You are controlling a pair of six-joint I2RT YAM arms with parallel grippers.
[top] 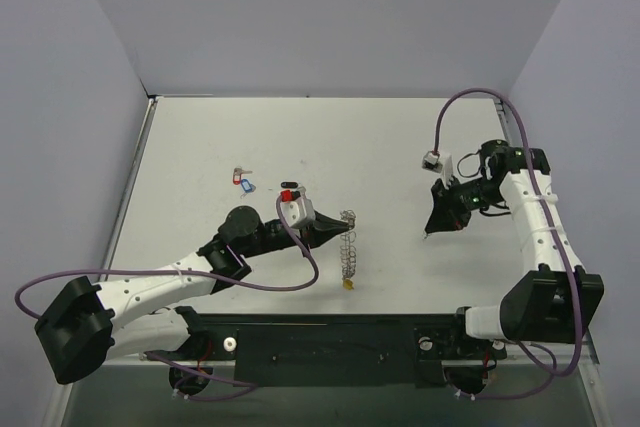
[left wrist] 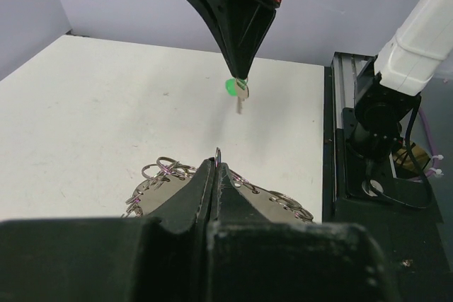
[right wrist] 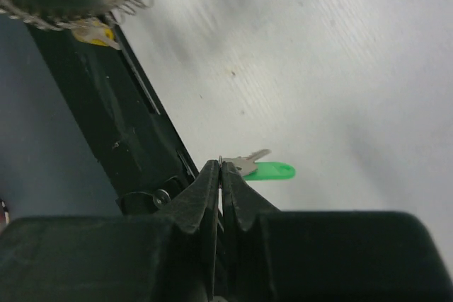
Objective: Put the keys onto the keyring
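The keyring [top: 348,245] stands on edge near the table's middle, its yellow tag [top: 348,285] hanging at the bottom. My left gripper [top: 334,234] is shut on one small loop at its rim; in the left wrist view the ring [left wrist: 159,183] spreads behind the closed fingertips [left wrist: 217,163]. My right gripper [top: 428,233] hangs to the right, apart from the ring, shut on the small ring of a green-tagged key [right wrist: 272,171]. That key [left wrist: 237,90] dangles from its tip. Loose keys with blue and red tags [top: 243,183] and one with a black head [top: 290,193] lie behind the left arm.
The black mounting rail [top: 320,332] runs along the near table edge, close under the keyring. Purple cables [top: 290,282] loop beside both arms. Pale walls close the table on three sides.
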